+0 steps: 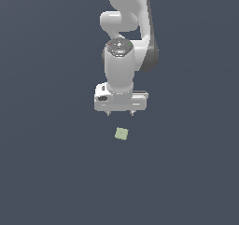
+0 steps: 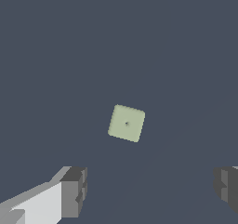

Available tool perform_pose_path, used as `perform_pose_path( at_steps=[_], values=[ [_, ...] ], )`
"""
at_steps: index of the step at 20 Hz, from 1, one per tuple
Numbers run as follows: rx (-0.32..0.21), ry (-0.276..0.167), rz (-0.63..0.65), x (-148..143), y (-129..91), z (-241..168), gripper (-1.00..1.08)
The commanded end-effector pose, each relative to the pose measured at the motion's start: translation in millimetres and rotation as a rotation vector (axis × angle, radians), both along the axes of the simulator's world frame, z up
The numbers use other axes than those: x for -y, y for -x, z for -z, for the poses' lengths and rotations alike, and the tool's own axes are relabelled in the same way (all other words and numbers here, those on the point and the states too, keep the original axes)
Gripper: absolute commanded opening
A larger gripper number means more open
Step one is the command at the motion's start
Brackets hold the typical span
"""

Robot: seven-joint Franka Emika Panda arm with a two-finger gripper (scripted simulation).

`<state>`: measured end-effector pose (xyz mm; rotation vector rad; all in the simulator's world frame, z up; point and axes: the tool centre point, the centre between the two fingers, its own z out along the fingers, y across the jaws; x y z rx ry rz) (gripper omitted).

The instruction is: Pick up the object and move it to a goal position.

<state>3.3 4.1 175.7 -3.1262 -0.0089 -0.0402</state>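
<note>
Closest to my wrist camera are the two dark fingertips [image 2: 74,190] of the gripper [image 1: 120,112], set wide apart with nothing between them. Beyond them, lying alone on the dark grey floor [image 1: 46,172], is the pale green cube [image 2: 126,123], turned a little askew to the line between the fingers.

From the exterior view, I see the cube [image 1: 122,134] just below the gripper in the picture, apart from it and untouched. I judge the task barely begun: the arm [image 1: 126,42] hangs above the cube, but the descent, the grasp, the lift and the carry are all left to do. I see no goal marker in either view (so I cannot say where the cube must end up).

Count: one arm, one gripper with two fingers, one cube.
</note>
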Motion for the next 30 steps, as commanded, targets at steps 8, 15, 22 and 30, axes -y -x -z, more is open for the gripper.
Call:
perform_pose_path(
  at_steps=[8,15,22,30],
  values=[
    [0.015,-0.025,0.008,-21.7,-5.4,-10.3,1.00],
    [0.017,-0.029,0.012,-24.8,-6.4,-10.5,1.00],
    [0.007,-0.024,0.059,-22.1,-10.3,13.2,1.00],
    [-0.014,-0.007,0.173,-14.1,-15.4,73.5,1.00]
  ],
)
